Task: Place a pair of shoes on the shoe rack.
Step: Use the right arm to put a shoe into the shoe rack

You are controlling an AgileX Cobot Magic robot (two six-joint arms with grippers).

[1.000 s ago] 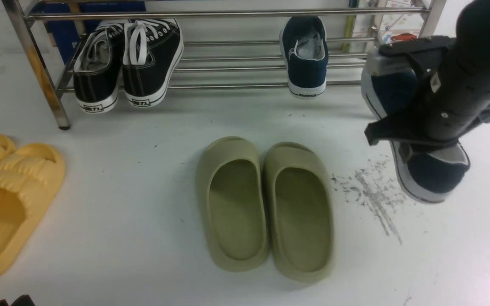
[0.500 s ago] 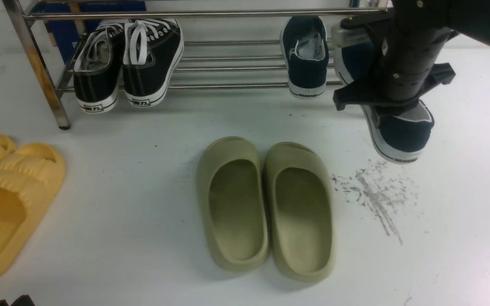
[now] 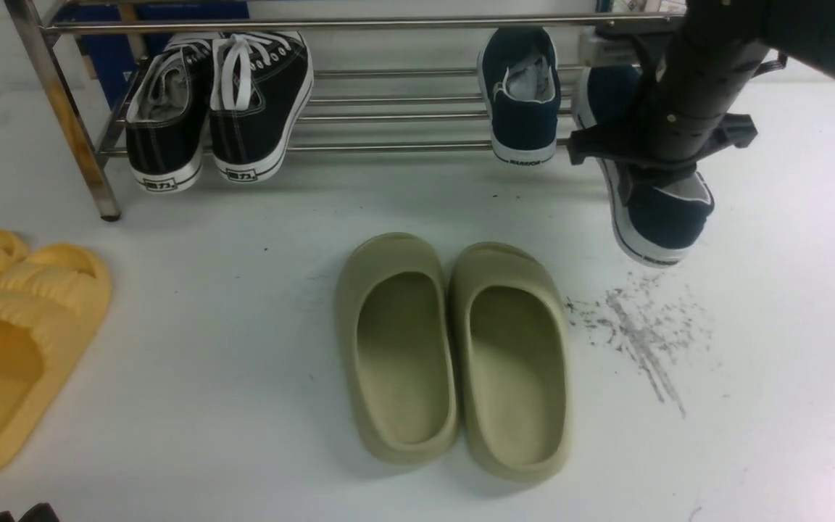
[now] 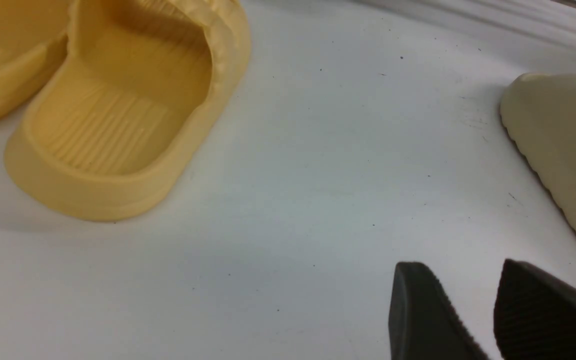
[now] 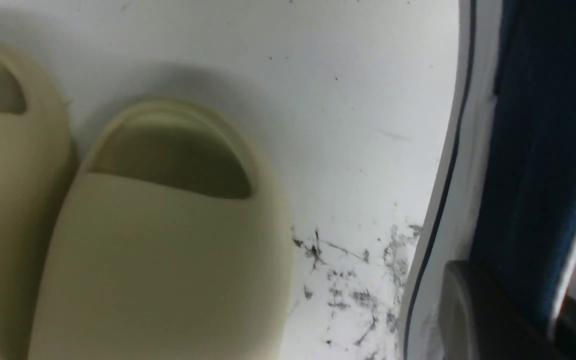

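The shoe rack (image 3: pixel 388 23) of steel tubes stands at the back. One navy slip-on shoe (image 3: pixel 520 94) lies on its lower bars, heel toward me. My right gripper (image 3: pixel 653 172) is shut on the side wall of the second navy shoe (image 3: pixel 660 221). It holds that shoe tilted just right of the first, toe by the rack bars and heel hanging in front. In the right wrist view one finger (image 5: pixel 468 310) presses the shoe's white sole (image 5: pixel 473 150). My left gripper (image 4: pixel 460 270) is open and empty, low over the floor.
Black lace-up sneakers (image 3: pixel 222 101) sit on the rack's left side. Olive-green slippers (image 3: pixel 454 355) lie mid-floor, also in the right wrist view (image 5: pixel 158 240). Yellow slippers (image 3: pixel 11 341) lie at left, near my left gripper (image 4: pixel 118 115). Dark scuff marks (image 3: pixel 635 326) lie under the held shoe.
My right arm has carried the navy shoe back and to the left, from over the right side of the floor to the rack beside the first navy shoe. The left arm has not moved.
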